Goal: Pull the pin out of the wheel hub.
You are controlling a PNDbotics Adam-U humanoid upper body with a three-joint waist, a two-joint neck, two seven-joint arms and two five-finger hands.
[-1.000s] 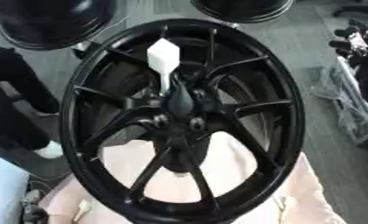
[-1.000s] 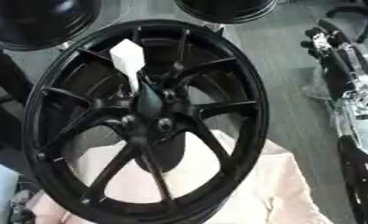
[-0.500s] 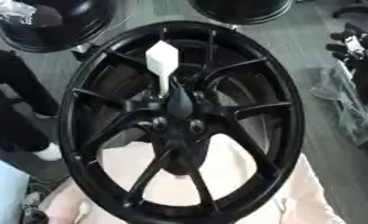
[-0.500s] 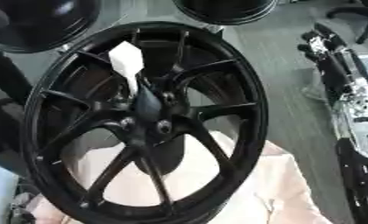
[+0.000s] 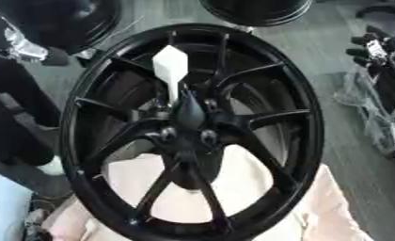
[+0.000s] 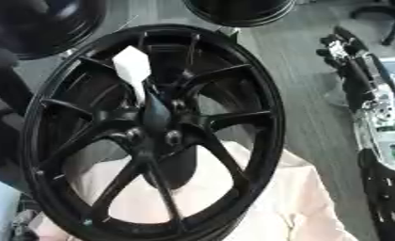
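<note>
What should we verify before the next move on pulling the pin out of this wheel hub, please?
1. Pin located: ok. The white pin stands up from the hub.
2. Pin still seated: ok, its lower end meets the hub centre; not pulled yet.
3. Hand on pin: not ok. Neither robot hand shows in either view.
4. Approach path: ok, nothing covers the pin's head.
5. Wheel support: cannot tell. The black wheel rests over a pale cloth, but how it is braced is hidden.
6. Surroundings: ok, other black rims lie beyond the wheel's far edge.
</note>
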